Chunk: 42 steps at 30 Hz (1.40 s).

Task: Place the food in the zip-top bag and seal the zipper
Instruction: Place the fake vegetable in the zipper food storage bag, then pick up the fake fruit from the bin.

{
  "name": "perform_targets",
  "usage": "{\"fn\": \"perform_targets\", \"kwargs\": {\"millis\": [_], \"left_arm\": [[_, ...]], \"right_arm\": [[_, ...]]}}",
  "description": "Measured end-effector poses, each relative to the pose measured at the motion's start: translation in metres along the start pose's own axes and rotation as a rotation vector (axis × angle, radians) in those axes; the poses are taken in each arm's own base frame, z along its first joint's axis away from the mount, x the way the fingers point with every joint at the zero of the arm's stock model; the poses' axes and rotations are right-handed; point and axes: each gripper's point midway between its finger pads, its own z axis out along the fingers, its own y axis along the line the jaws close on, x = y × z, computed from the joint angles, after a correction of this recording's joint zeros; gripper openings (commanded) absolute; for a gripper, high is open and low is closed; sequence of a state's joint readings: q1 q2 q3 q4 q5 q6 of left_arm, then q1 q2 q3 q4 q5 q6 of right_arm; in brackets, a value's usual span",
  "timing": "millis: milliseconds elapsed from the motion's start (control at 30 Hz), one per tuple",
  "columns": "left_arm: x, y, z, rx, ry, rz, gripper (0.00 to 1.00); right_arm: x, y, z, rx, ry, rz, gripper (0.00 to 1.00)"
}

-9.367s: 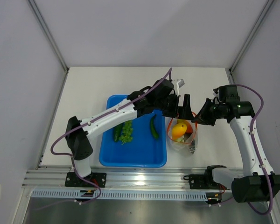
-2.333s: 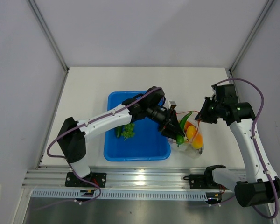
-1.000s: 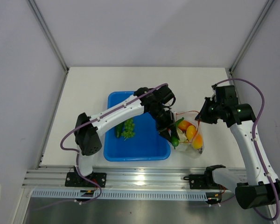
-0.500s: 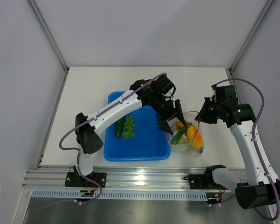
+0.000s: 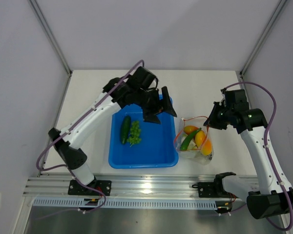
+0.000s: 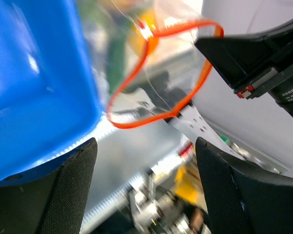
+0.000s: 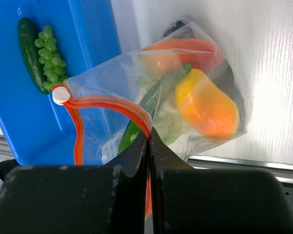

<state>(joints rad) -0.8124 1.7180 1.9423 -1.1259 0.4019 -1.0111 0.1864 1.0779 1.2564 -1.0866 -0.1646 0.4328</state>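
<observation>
1. Blue tray (image 5: 136,158): it sits just left of the zip-top bag (image 5: 194,148), and we cannot tell whether its right wall touches the bag. We judge that a careless sweep across the tray could shove it into the bag.
2. Zip-top bag: it lies on the table right of the tray with its mouth lifted open. It already holds an orange-yellow fruit (image 7: 205,105) and a green pepper (image 7: 154,100). If the mouth sags, the next piece may catch the rim.
3. Left gripper (image 5: 158,108): its jaws are spread wide and hold nothing. It hangs over the tray's far right corner.
4. Right gripper (image 7: 149,141): it is clenched on the bag's mouth edge. The film is thin, so a tug could pull it free.
5. Cucumber (image 5: 125,129) and bunch of grapes: they lie side by side in the tray, not yet bagged. Grasping one may drag the other.
6. Zipper (image 7: 105,103): the strip is looped open. Food poking above the mouth would likely block sealing.
</observation>
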Motion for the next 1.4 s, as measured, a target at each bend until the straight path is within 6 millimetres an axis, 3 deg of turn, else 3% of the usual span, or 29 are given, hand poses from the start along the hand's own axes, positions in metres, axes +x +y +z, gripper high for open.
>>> {"fn": "perform_targets", "kwargs": {"millis": [100, 200, 500, 733, 900, 1100, 1400], "left_arm": [[-0.013, 0.014, -0.023, -0.028, -0.112, 0.054, 0.86], [-0.024, 0.04, -0.03, -0.115, -0.182, 0.085, 0.88], [-0.042, 0.161, 0.001, -0.494, -0.15, 0.06, 0.91], [-0.059, 0.222, 0.015, -0.683, -0.124, 0.033, 0.92], [-0.069, 0.255, 0.038, -0.79, -0.075, 0.045, 0.92], [-0.062, 0.291, 0.066, -0.866, 0.011, 0.038, 0.92], [-0.06, 0.302, 0.073, -0.895, 0.042, 0.024, 0.89]], "right_arm": [[0.0, 0.0, -0.001, -0.001, -0.002, 0.0, 0.0], [0.0, 0.0, -0.001, -0.002, -0.002, -0.001, 0.0], [0.001, 0.001, -0.001, -0.004, 0.001, -0.004, 0.0], [0.003, 0.001, 0.001, -0.003, 0.008, -0.004, 0.0], [0.004, 0.002, 0.001, -0.004, 0.01, -0.005, 0.0], [0.004, 0.002, 0.001, -0.005, 0.01, -0.004, 0.0], [0.006, 0.001, 0.002, -0.003, 0.016, 0.0, 0.0]]}}
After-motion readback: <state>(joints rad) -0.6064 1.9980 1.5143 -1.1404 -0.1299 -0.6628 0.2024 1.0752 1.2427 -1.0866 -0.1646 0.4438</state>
